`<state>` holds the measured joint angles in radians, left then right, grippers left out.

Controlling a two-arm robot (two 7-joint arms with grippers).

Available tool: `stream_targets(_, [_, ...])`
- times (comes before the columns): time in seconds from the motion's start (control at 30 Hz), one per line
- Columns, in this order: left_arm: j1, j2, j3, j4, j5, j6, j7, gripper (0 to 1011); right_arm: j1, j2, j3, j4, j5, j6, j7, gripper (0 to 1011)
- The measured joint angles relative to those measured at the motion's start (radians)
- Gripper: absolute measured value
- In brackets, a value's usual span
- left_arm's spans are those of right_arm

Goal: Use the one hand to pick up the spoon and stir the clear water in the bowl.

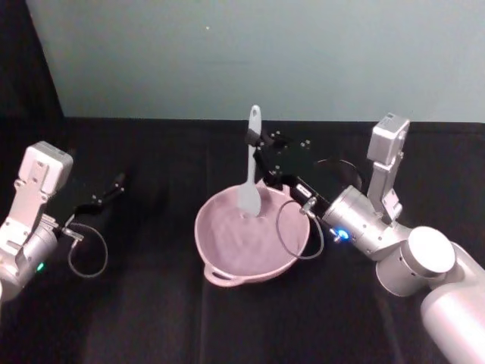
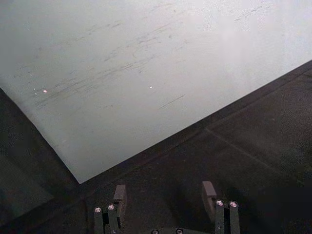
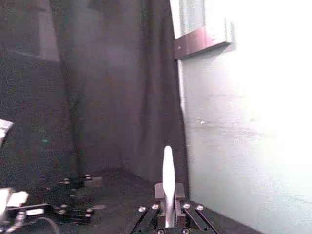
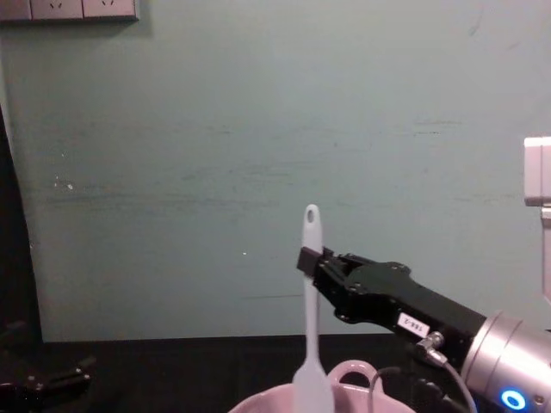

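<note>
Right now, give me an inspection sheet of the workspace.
Surface: black table, no spill seen.
Job's things: spoon upright, head down inside the pink bowl; water too clear to judge.
Clutter: dark round shape behind the right gripper, unidentifiable.
Grippers: right gripper shut on the spoon's handle above the bowl; left gripper open, parked far left.
Cables: grey cable loop at the right wrist hangs over the bowl's rim; another loop at the left wrist.
Surroundings: pale green wall, wall sockets, black curtain at left.

A pale teal wall point(image 4: 215, 129) backs the black-draped counter point(image 1: 151, 303); white sockets point(image 4: 77, 9) high left, black curtain point(image 1: 30, 53) left.
</note>
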<state>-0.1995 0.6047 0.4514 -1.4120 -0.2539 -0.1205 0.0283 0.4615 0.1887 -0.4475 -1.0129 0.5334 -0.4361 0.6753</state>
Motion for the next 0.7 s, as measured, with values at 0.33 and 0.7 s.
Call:
stream_targets(0.33, [0.000, 0.000, 0.000, 0.000, 0.000, 0.000, 0.000, 1011, -0.070, 0.071, 0.029, -0.110, -0.041, -0.004, -0.004, 112])
stream_targets(0.7, [0.000, 0.000, 0.000, 0.000, 0.000, 0.000, 0.000, 1011, -0.175, 0.148, 0.021, -0.284, 0.032, 0.110, 0.076, 112])
